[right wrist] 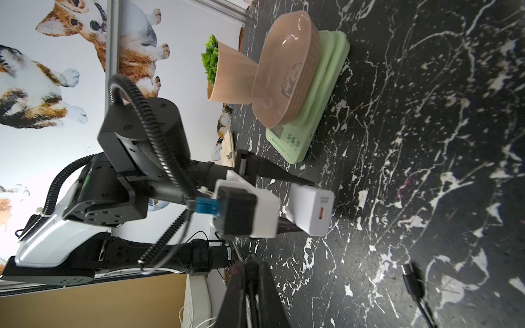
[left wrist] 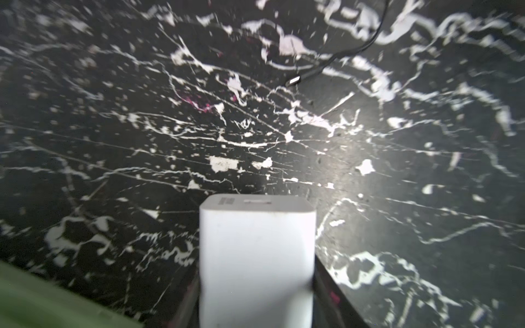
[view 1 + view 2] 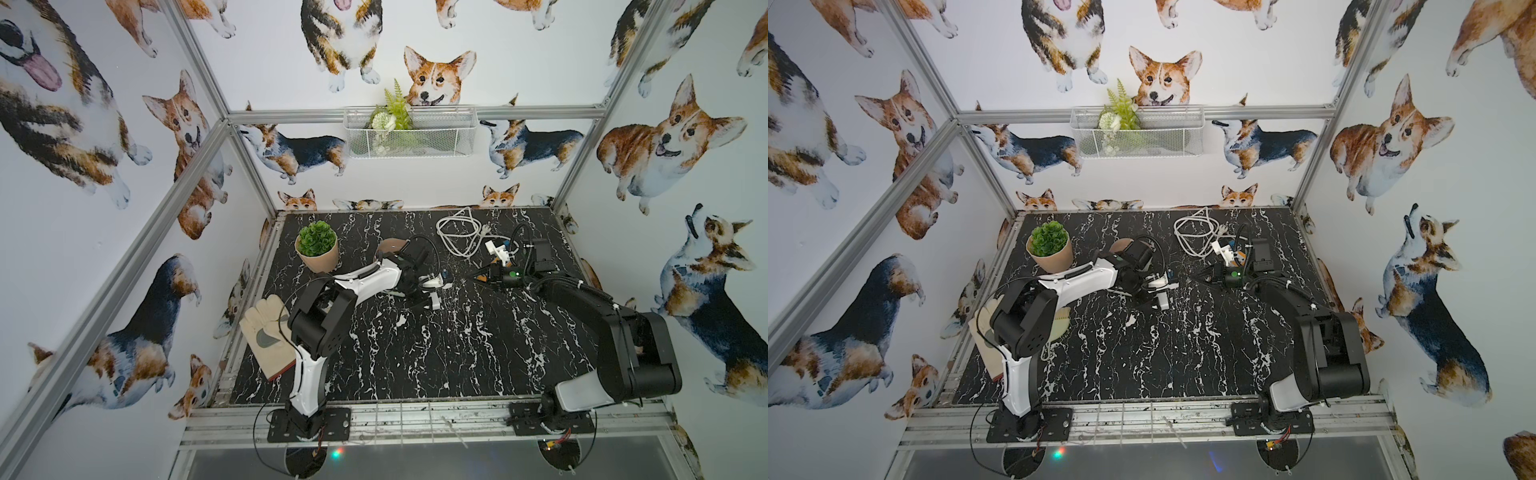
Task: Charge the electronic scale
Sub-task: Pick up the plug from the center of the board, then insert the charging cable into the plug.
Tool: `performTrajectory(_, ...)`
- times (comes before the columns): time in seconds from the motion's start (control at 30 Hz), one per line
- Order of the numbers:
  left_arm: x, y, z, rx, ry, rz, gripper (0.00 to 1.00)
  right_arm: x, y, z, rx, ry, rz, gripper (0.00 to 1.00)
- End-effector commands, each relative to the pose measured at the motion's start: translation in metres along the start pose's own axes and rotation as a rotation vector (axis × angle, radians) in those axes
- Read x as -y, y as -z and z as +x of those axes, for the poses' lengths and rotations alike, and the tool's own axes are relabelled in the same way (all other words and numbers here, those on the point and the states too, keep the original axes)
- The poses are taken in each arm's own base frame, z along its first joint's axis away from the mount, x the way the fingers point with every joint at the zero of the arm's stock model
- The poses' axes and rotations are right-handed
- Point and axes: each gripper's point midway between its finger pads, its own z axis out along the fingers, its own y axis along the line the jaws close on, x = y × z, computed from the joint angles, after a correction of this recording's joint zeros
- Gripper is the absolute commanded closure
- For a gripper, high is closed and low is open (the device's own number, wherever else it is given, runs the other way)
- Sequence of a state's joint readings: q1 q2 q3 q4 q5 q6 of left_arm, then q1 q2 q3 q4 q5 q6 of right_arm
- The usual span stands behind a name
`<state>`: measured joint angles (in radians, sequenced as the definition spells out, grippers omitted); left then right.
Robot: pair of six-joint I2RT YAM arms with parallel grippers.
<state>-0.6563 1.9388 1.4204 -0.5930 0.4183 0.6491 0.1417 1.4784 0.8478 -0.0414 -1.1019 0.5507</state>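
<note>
The electronic scale, pale green with a pinkish-tan tray on top, stands on the black marble table behind my left arm; in the top views only a sliver of the tray shows. My left gripper is shut on a white adapter cube, one finger pressed to each side, low over the middle of the table. A black cable's plug lies loose on the table in front of the cube. My right gripper is shut with nothing in it, to the right of the left one.
An orange power strip with a white plug lies under my right arm, a coiled white cable behind it. A potted plant stands at the back left and a work glove lies at the left edge. A wire basket hangs on the back wall.
</note>
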Motion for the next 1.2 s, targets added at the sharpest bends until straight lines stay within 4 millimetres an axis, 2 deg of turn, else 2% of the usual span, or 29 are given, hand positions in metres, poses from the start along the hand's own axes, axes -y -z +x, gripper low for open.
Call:
performTrajectory(0.0,0.029,0.037,-0.021,0.151,0.038,0.152,0.73,-0.021,-0.007,-0.002,-0.01,0.106,-0.072,1.0)
performTrajectory(0.1,0.048,0.067,-0.036,0.259,0.024,0.202,0.74,-0.044,-0.019,0.004,-0.064,0.201,-0.141,1.0)
performTrajectory(0.23,0.066,0.093,-0.04,0.307,-0.002,0.237,0.74,-0.077,-0.021,0.003,-0.101,0.334,-0.26,1.0)
performTrajectory(0.3,0.071,0.106,-0.043,0.339,-0.022,0.226,0.74,-0.091,-0.017,0.0,-0.085,0.405,-0.286,1.0)
performTrajectory(0.43,0.07,0.119,-0.046,0.392,-0.081,0.151,0.74,-0.107,-0.012,-0.006,-0.065,0.41,-0.287,1.0)
performTrajectory(0.57,0.051,0.12,-0.045,0.454,-0.139,-0.044,0.74,-0.11,-0.012,-0.008,-0.018,0.346,-0.235,1.0)
performTrajectory(0.67,0.039,0.127,-0.046,0.495,-0.173,-0.176,0.73,-0.112,-0.016,-0.002,0.001,0.311,-0.195,1.0)
performTrajectory(0.77,0.026,0.134,-0.046,0.507,-0.19,-0.289,0.77,-0.112,-0.019,0.004,0.027,0.262,-0.166,1.0)
performTrajectory(0.97,0.01,0.146,-0.049,0.559,-0.223,-0.458,0.79,-0.108,-0.038,0.014,0.078,0.258,-0.139,1.0)
performTrajectory(1.17,0.006,0.146,-0.046,0.543,-0.237,-0.517,0.78,-0.099,-0.053,-0.001,0.102,0.197,-0.151,1.0)
